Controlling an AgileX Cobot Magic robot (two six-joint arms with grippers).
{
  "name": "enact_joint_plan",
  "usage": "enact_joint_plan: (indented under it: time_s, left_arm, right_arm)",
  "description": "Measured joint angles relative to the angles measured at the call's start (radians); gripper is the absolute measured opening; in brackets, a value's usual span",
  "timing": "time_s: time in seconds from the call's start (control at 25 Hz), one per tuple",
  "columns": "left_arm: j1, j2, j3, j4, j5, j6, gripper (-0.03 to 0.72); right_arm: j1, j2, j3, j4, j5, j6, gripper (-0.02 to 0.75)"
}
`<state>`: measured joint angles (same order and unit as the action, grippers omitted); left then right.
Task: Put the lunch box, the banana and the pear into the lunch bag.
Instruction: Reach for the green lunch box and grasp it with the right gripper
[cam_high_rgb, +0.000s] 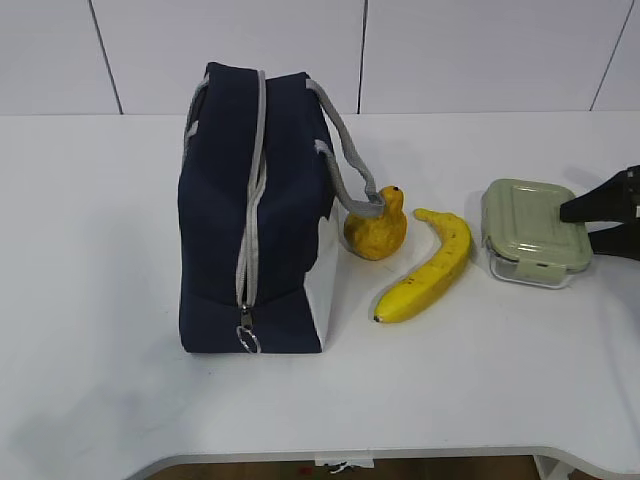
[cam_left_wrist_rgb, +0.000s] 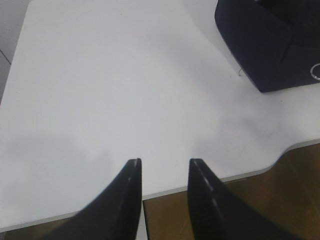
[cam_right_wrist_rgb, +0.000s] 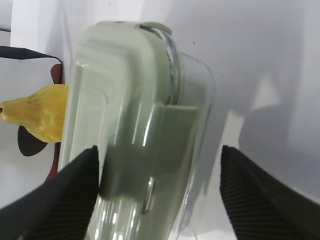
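Left gripper (cam_left_wrist_rgb: 164, 167), bottom centre of left wrist view: two glossy black fingers (cam_left_wrist_rgb: 127, 200), curved, tapering to narrow tips, thin pale line along each inner edge. Right gripper (cam_right_wrist_rgb: 160, 160), lower corners of right wrist view: matte black fingers (cam_right_wrist_rgb: 250, 195) with fine ribbed texture. Exterior view, right edge: black angular gripper body only.

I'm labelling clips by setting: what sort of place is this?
Probably a lab or test bench, not a home kitchen: a bare white table before plain white wall panels, with only a lunch bag, fruit and a lunch box laid out.
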<state>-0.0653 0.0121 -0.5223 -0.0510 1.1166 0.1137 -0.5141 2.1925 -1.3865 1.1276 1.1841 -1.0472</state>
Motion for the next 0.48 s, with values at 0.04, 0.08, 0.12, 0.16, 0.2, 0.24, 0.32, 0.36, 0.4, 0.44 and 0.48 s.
enact_joint_plan:
  time_s: [0.04,0.08,0.12,0.16,0.2,0.24,0.32,0.36,0.4,0.44,0.48]
  left_arm:
    - [0.000,0.000,0.000,0.000,0.000,0.000,0.243]
    - [0.000,0.000,0.000,0.000,0.000,0.000,0.243]
    - [0.000,0.000,0.000,0.000,0.000,-0.002,0.243]
    - [0.000,0.000,0.000,0.000,0.000,-0.002,0.243]
    - [0.000,0.000,0.000,0.000,0.000,-0.002,0.243]
    - [0.000,0.000,0.000,0.000,0.000,-0.002,0.243]
    - [0.000,0.000,0.000,0.000,0.000,-0.002,0.243]
    - [0.000,0.000,0.000,0.000,0.000,-0.002,0.243]
    - [0.000,0.000,0.000,0.000,0.000,-0.002,0.243]
    - [0.000,0.000,0.000,0.000,0.000,-0.002,0.243]
    - [0.000,0.000,0.000,0.000,0.000,-0.002,0.243]
  right_arm:
    - [0.002,0.000,0.000,-0.002,-0.002,0.000,0.596]
    - [0.004,0.001,0.000,-0.004,-0.002,0.000,0.614]
    - [0.004,0.001,0.000,-0.007,-0.003,-0.001,0.625]
    - [0.004,0.001,0.000,-0.007,-0.003,-0.001,0.631]
    - [0.004,0.001,0.000,-0.004,-0.003,-0.001,0.633]
    - [0.004,0.001,0.000,0.001,-0.003,-0.001,0.634]
    - [0.006,0.001,0.000,0.020,-0.003,-0.001,0.633]
    - [0.008,0.001,0.000,0.025,-0.003,-0.001,0.633]
    - [0.010,0.001,0.000,0.028,-0.003,-0.001,0.633]
    - [0.010,0.001,0.000,0.028,-0.003,-0.001,0.632]
    - [0.010,0.001,0.000,0.030,-0.004,-0.001,0.631]
